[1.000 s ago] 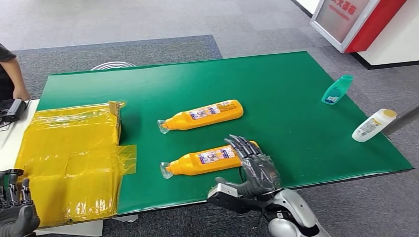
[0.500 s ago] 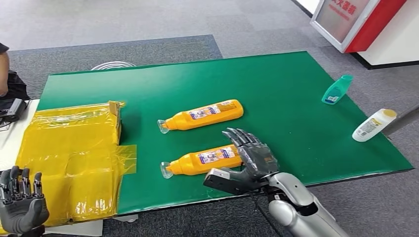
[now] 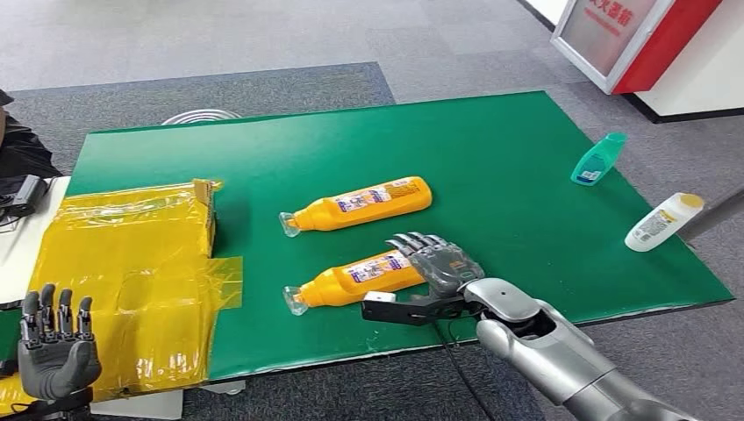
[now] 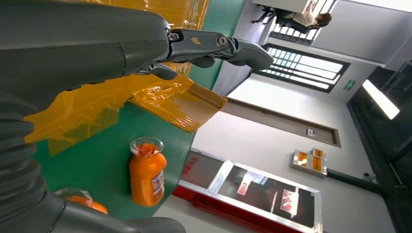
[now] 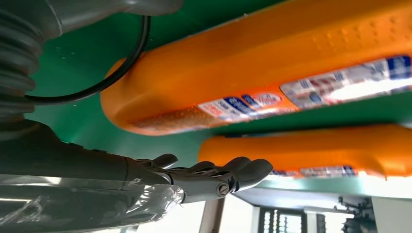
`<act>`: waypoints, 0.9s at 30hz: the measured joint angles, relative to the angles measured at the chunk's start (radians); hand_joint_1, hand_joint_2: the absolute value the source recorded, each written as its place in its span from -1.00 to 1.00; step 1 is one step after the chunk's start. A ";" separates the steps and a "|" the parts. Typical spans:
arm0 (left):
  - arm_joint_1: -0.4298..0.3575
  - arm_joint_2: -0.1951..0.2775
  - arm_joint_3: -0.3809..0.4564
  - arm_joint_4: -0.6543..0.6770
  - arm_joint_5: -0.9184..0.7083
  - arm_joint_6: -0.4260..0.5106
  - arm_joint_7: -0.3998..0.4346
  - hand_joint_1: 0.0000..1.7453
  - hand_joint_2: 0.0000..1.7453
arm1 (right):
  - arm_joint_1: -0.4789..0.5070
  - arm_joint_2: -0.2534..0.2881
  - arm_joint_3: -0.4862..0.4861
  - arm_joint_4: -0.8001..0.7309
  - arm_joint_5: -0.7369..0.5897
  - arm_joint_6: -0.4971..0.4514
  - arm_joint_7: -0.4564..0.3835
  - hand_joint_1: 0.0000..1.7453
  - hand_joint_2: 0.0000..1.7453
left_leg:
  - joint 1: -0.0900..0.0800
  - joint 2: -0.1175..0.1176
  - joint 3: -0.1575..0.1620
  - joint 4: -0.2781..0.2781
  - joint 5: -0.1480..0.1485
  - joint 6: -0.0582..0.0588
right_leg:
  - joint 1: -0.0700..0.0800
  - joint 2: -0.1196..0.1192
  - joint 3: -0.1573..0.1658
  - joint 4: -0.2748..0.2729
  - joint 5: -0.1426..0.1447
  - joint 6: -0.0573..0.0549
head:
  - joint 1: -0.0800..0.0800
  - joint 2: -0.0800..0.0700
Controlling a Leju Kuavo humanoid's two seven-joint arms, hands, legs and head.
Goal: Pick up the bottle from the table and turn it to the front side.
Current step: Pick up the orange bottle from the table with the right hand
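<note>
Nearest the desk (image 3: 526, 158) edge, the right robot hand (image 3: 436, 267) reaches over the base end of the near orange bottle (image 3: 355, 279), which lies on its side on the green surface, cap pointing toward the yellow plastic sheet (image 3: 123, 272). Fingers are spread apart and nothing is gripped; whether they touch the bottle, I cannot tell. To do this well, I judge the fingers should wrap the body behind the label, close firmly before lifting, then roll the bottle so its front faces forward. Beside that sheet, the left robot hand (image 3: 57, 346) is raised, fingers apart, empty. Beyond the near bottle lies a second orange bottle (image 3: 360, 205).
</note>
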 joint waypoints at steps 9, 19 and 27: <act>-0.016 0.024 -0.015 0.048 0.001 0.009 -0.011 -1.00 1.00 | -0.136 -0.019 0.107 0.143 -0.041 0.062 -0.020 -1.00 1.00 | 0.000 0.000 0.000 0.000 0.000 0.000 | 0.000 0.000 0.000 0.000 0.000 0.000 | 0.000 0.000; -0.034 0.036 -0.030 0.084 -0.004 0.011 -0.014 -1.00 1.00 | -0.240 -0.013 0.157 0.229 -0.161 0.128 -0.041 -1.00 1.00 | 0.000 0.000 -0.001 0.000 0.001 0.001 | 0.000 0.000 -0.001 0.000 0.001 0.001 | 0.000 0.000; -0.060 0.049 -0.063 0.121 -0.006 0.014 -0.015 -1.00 1.00 | -0.350 0.012 0.203 0.346 -0.252 0.181 -0.044 -1.00 1.00 | 0.000 0.000 -0.002 0.000 0.003 0.000 | 0.000 0.000 -0.001 0.000 0.003 0.000 | 0.000 0.000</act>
